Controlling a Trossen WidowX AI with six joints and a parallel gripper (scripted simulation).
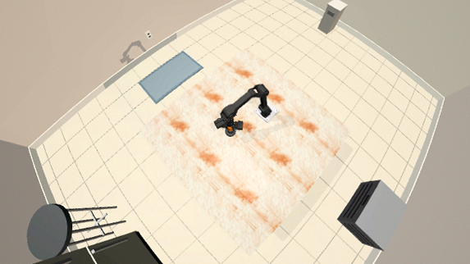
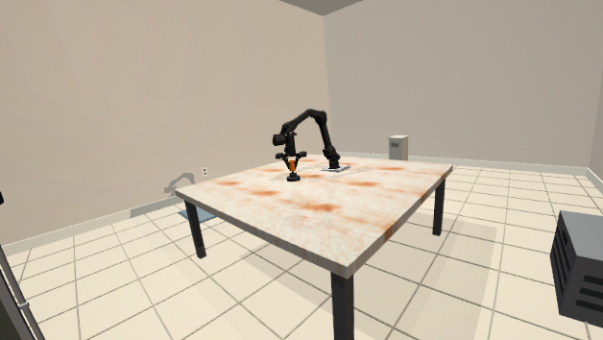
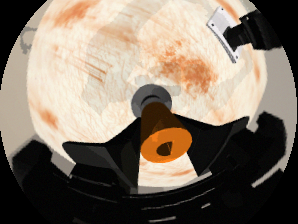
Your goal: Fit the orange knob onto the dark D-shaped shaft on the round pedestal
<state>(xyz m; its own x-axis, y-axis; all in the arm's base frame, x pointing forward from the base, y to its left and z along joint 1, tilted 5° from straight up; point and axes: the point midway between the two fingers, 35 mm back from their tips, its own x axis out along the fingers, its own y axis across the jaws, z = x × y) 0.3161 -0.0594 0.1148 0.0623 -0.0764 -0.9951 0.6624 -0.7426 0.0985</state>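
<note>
My gripper point(image 3: 156, 118) point(image 2: 292, 165) point(image 1: 229, 128) is shut on the orange knob point(image 3: 164, 135) point(image 2: 292, 164) point(image 1: 230, 128), with a dark finger on each side of it. In the wrist view the knob's hole faces the camera and its far end points down at the round dark pedestal point(image 3: 149, 99) point(image 2: 293, 178). In the exterior view the knob hangs just above the pedestal. The knob hides the D-shaped shaft, so I cannot tell whether they touch.
The arm's base stands on a white plate point(image 2: 335, 168) point(image 1: 265, 114) point(image 3: 222, 34) behind and to the right of the pedestal. All this is on a mottled orange-and-white table point(image 2: 336, 211) point(image 1: 237, 180). A grey cabinet point(image 2: 578, 269) stands on the floor.
</note>
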